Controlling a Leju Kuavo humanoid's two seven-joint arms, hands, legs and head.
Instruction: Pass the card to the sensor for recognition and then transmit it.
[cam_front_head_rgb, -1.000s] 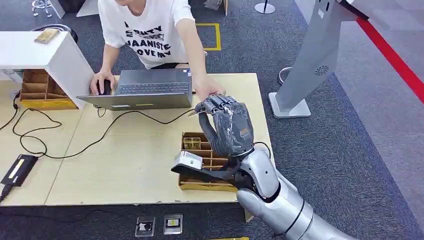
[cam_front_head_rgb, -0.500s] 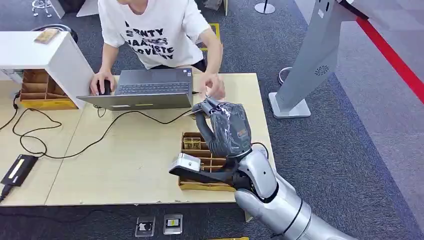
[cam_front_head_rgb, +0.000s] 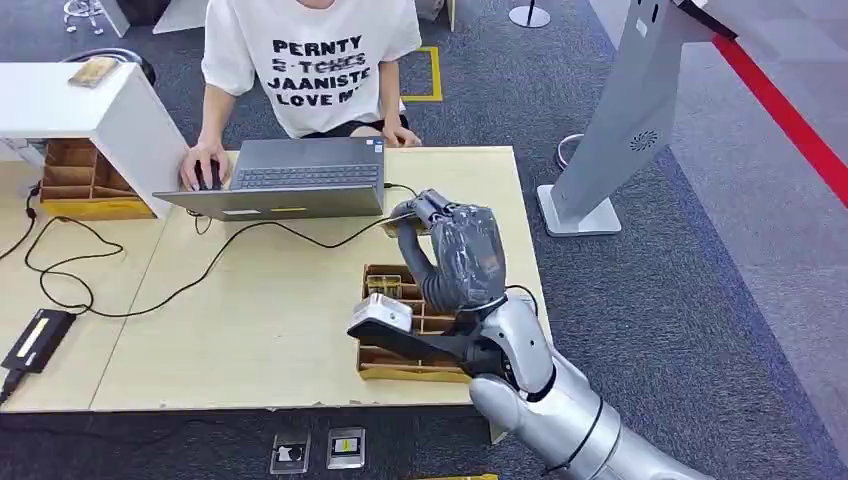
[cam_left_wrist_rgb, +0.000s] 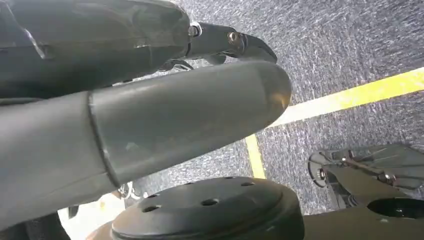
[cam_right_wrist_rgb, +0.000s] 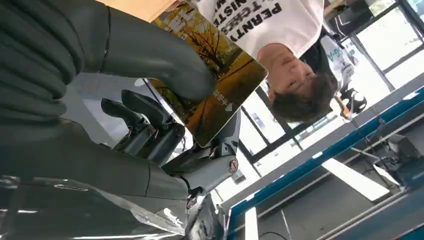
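Note:
My right hand (cam_front_head_rgb: 455, 255) is raised over the right part of the wooden table (cam_front_head_rgb: 260, 310), above a cardboard tray of cards (cam_front_head_rgb: 392, 290). It pinches a card with a yellow tree picture (cam_right_wrist_rgb: 215, 75) between thumb and fingers; in the head view the card's edge (cam_front_head_rgb: 396, 218) pokes out toward the laptop. My left hand (cam_left_wrist_rgb: 150, 110) hangs over grey carpet with a yellow line and holds nothing, its fingers lying straight. A person in a white printed shirt (cam_front_head_rgb: 315, 70) sits across the table with one hand on the mouse and the other at the table's far edge.
A small black device (cam_front_head_rgb: 38, 338) on a cable lies at the table's left edge. A white shelf (cam_front_head_rgb: 90, 110) with a cardboard box stands at the back left. A grey kiosk stand (cam_front_head_rgb: 625, 130) rises right of the table. Cables cross the tabletop.
The person's hand, which was touching the card at my right hand, has drawn back to the far side of the laptop. My right hand still holds the card in nearly the same place.

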